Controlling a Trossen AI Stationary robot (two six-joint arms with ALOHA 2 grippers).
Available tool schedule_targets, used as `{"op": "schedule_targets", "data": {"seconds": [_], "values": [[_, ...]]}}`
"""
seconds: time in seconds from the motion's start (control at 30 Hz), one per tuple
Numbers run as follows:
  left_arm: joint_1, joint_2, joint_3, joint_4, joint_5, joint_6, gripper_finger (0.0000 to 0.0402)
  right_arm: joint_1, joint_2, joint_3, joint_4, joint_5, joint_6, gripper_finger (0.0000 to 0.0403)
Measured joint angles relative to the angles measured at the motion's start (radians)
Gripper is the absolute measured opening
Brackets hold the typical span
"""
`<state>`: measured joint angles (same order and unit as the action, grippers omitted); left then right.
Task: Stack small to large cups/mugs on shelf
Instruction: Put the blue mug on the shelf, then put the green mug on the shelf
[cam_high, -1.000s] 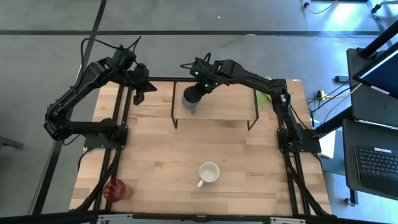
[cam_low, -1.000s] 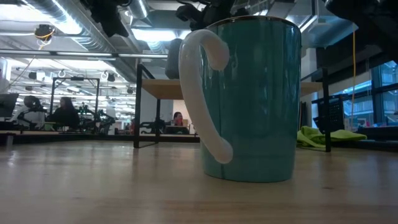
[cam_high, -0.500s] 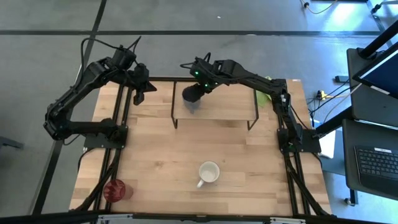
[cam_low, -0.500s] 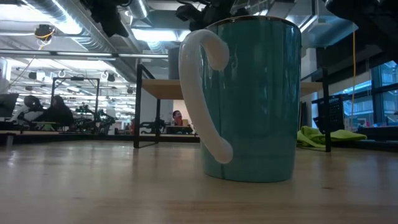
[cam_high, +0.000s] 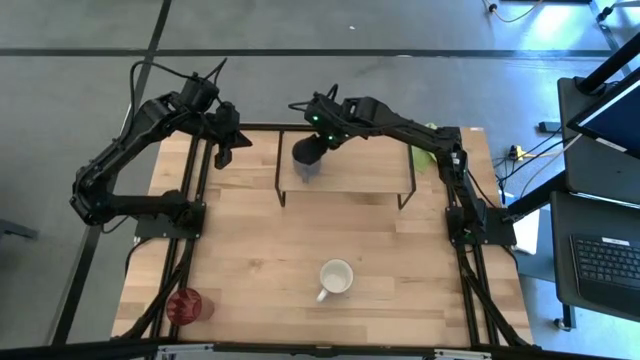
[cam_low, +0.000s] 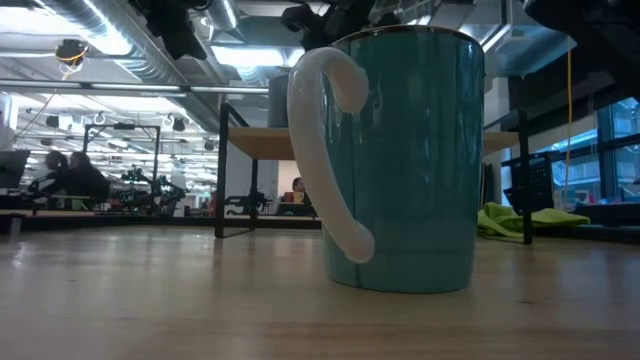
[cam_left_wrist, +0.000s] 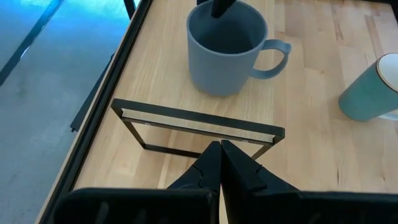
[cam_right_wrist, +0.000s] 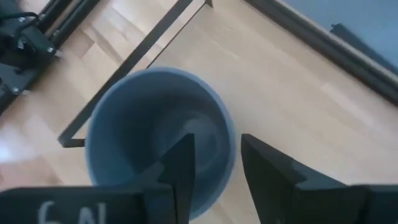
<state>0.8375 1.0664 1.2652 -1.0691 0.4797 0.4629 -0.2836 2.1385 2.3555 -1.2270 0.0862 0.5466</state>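
Observation:
The small grey mug (cam_high: 307, 162) stands upright on the left end of the wooden shelf (cam_high: 350, 172), its handle (cam_left_wrist: 273, 57) toward the table's near side. My right gripper (cam_right_wrist: 216, 140) is open above it. One finger (cam_right_wrist: 182, 163) is inside the mug and the other (cam_right_wrist: 264, 167) outside, with a gap on each side of the rim. The mug with a white inside and teal outside (cam_high: 336, 277) stands near the table's middle front. The red tumbler (cam_high: 186, 305) stands at the near left corner. My left gripper (cam_high: 221, 152) waits shut beyond the shelf's left end.
A green cloth (cam_high: 424, 148) lies at the far right, past the shelf's right end. The rest of the shelf board to the right of the grey mug is bare. In the low view the teal mug (cam_low: 400, 160) fills the foreground, and people sit far off in the room.
My right gripper has opened over the grey mug. The mug stays upright on the shelf's left end. Neither arm has shifted.

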Motion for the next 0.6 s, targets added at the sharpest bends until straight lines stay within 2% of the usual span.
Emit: {"op": "schedule_targets", "data": {"seconds": [0.2, 0.37, 0.6], "values": [[0.0, 0.0, 0.0, 0.0, 0.0, 0.0, 0.0001, 0.007, -0.047, 0.0, 0.006, 0.099, -0.019, 0.0132], [-0.001, 0.0, 0.0, 0.0, 0.005, 0.0, 0.0001, 0.023, -0.116, 0.0, -0.019, 0.232, -0.033, 0.0132], [-0.052, -0.004, -0.035, 0.01, 0.062, -0.055, 0.0001, 0.153, -0.239, 0.002, -0.252, 0.446, -0.026, 0.0132]]}}
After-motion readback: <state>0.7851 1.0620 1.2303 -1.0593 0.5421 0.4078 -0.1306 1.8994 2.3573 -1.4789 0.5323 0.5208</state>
